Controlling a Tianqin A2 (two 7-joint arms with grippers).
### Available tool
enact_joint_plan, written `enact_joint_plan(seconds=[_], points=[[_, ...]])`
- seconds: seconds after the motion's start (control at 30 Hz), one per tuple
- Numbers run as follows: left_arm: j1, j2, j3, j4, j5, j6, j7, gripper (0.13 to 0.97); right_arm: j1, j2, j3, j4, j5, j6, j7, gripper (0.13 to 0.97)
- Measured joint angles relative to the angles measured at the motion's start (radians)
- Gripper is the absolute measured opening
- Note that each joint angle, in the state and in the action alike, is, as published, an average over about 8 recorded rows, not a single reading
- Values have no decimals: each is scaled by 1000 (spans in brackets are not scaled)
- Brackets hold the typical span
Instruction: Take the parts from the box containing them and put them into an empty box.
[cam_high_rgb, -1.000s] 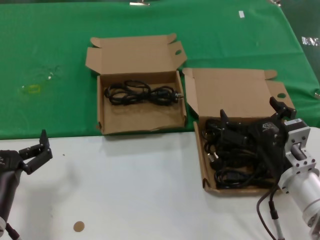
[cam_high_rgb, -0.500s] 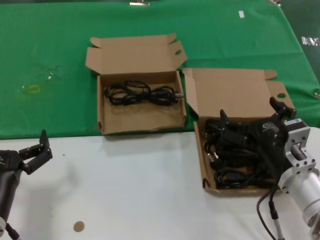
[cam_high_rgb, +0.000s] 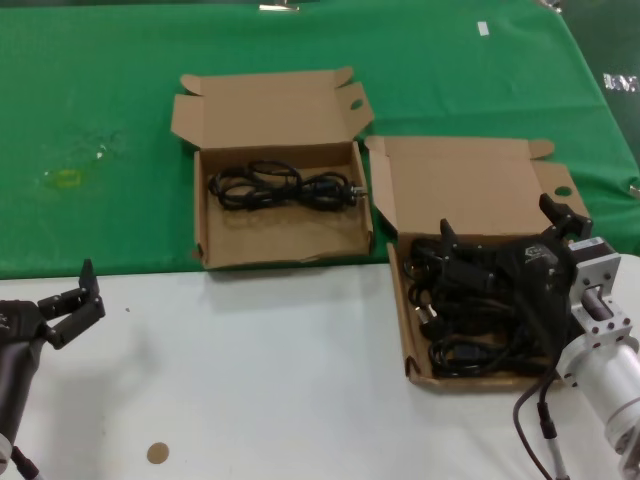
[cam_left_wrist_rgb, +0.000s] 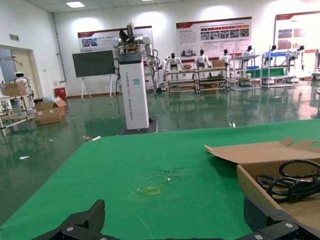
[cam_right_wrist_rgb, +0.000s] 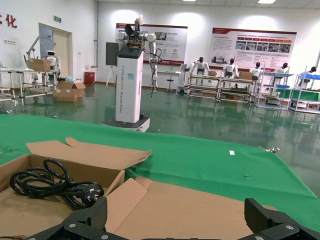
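Observation:
The box containing them (cam_high_rgb: 404, 322) stands at the right, its lid folded back, with a tangled pile of black parts (cam_high_rgb: 466, 325) inside. My right gripper (cam_high_rgb: 503, 226) hovers open just over that pile, holding nothing; in the right wrist view the right gripper (cam_right_wrist_rgb: 177, 221) frames only the bare lid (cam_right_wrist_rgb: 200, 207). The other box (cam_high_rgb: 290, 232), with its nearly straight front edge, lies farther left and holds one coiled cord (cam_high_rgb: 280, 187), also seen as a cord (cam_right_wrist_rgb: 50, 182) and a cord (cam_left_wrist_rgb: 290, 182). My left gripper (cam_high_rgb: 68, 300) waits open at the near left, away from both boxes.
Both boxes rest where the green cloth (cam_high_rgb: 110, 90) meets the white tabletop (cam_high_rgb: 270, 370). A small brown disc (cam_high_rgb: 157, 453) lies near the front edge. A yellowish mark (cam_high_rgb: 65, 178) shows on the cloth at the left.

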Motion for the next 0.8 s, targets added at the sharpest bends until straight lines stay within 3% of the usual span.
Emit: enact_joint_plan(seconds=[0.8], points=[[0,0,0,0,0,0,0,966,0,0,0,0,0,0,0,966]])
